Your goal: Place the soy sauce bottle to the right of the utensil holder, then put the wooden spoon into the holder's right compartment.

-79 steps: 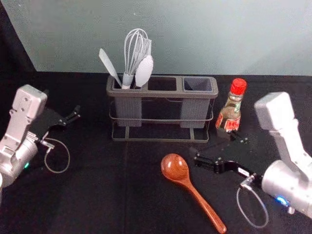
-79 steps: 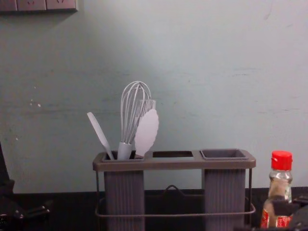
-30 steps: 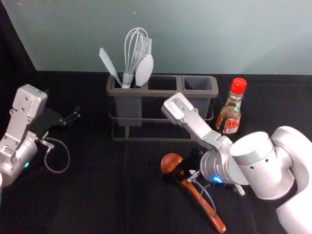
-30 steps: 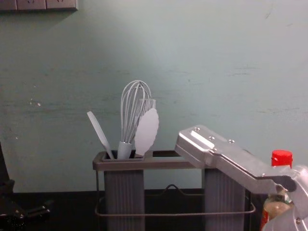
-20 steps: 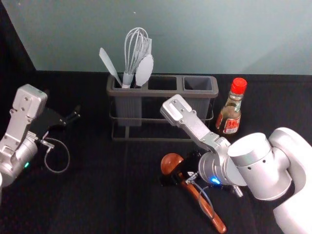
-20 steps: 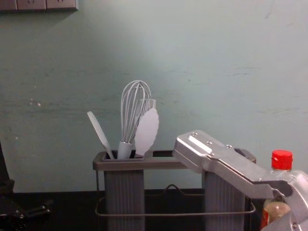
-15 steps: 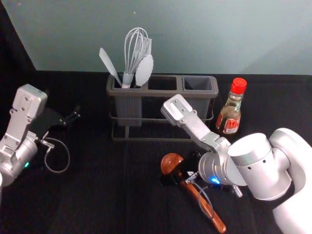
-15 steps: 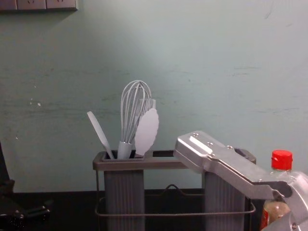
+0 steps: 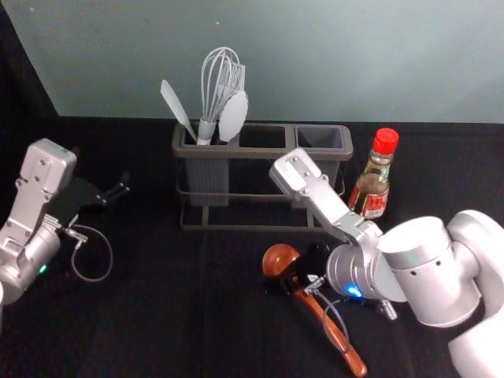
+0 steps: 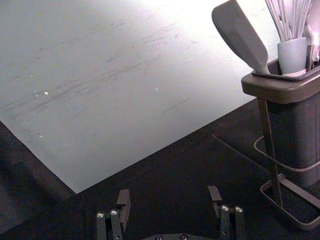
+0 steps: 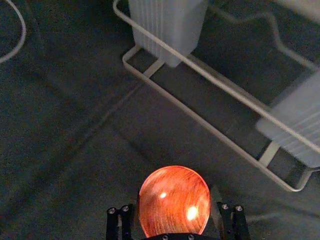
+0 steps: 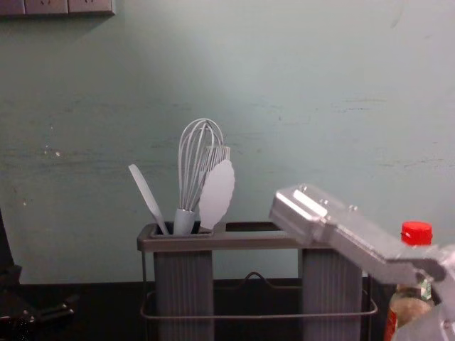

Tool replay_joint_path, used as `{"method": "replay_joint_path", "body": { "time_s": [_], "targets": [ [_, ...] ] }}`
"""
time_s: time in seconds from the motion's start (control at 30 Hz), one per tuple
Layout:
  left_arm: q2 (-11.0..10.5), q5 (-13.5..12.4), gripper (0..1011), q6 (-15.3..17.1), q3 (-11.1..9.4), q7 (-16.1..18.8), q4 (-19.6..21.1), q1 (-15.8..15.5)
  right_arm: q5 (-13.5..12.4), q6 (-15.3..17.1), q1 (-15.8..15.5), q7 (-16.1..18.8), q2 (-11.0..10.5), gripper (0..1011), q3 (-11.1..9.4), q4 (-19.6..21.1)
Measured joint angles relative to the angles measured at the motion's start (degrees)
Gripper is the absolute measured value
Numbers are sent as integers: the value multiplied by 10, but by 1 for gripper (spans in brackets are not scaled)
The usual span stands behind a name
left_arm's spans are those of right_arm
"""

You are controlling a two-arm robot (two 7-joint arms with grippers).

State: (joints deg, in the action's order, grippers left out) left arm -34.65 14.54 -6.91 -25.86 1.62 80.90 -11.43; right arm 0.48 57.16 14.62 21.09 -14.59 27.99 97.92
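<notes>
Jaws of the black right gripper [image 11: 174,205] look closed on either side of the round bowl of the glossy, reddish-brown wooden spoon [image 9: 278,258], low in front of the dark grey, rectangular utensil holder [image 9: 264,151]. Taking it by the bowl end probably lets the long handle go down first into the square-mouthed grey right compartment [image 9: 321,138], once it is swung upright without slipping. The red-capped glass soy sauce bottle [image 9: 370,189] stands upright just beside the holder's right end, where it stood before; a wide turn of the arm could knock it. The wire-headed grey whisk [image 9: 206,128] stands at the holder's left end, away from the spoon's goal. The black left gripper [image 10: 169,192] is parked left of the holder, jaws wide around nothing, presumably to leave the working arm room
</notes>
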Motion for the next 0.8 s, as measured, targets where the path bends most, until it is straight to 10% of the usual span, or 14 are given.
{"method": "replay_joint_path", "body": {
  "time_s": [0.27, 0.8],
  "targets": [
    [0, 0, 1011, 0, 0, 0, 0, 0, -14, -55, -50, 5, -11, 840, -55, 72],
    [0, 0, 1011, 0, 0, 0, 0, 0, -75, -379, -177, -16, -20, 840, -167, 137]
  ]
}}
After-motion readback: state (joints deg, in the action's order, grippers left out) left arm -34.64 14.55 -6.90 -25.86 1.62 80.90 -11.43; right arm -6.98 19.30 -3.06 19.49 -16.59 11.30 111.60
